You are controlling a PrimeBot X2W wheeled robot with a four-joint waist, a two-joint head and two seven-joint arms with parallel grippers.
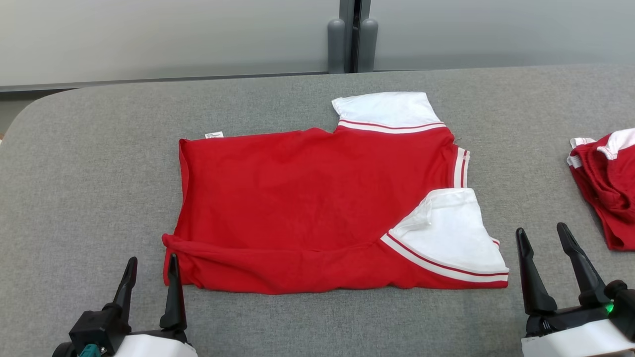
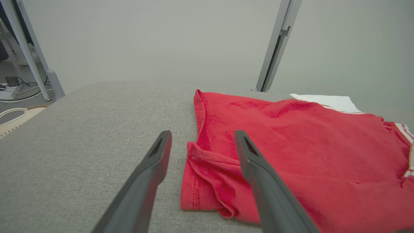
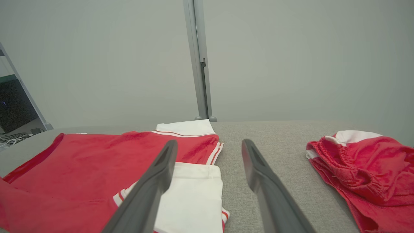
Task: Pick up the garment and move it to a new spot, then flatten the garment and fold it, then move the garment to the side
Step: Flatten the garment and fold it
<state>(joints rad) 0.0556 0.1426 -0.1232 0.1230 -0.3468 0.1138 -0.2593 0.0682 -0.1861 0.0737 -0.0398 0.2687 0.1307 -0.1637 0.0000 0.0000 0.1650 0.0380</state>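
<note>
Left gripper (image 1: 153,258) and right gripper (image 1: 540,228) empty, jaws apart; garment (image 1: 307,208) lies flattened, seemingly part-folded, on table (image 1: 99,148); further folds, side move remain.

The left pincer (image 2: 202,133) hangs open above the grey table (image 2: 81,129) — one finger over bare tabletop, the other over the rumpled corner of the red garment (image 2: 291,139).

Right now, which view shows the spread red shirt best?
The head view: the whole red shirt lies in frame, both white sleeves included. The left wrist view catches its rumpled hem end, the right wrist view its sleeve end, both cropped.
</note>
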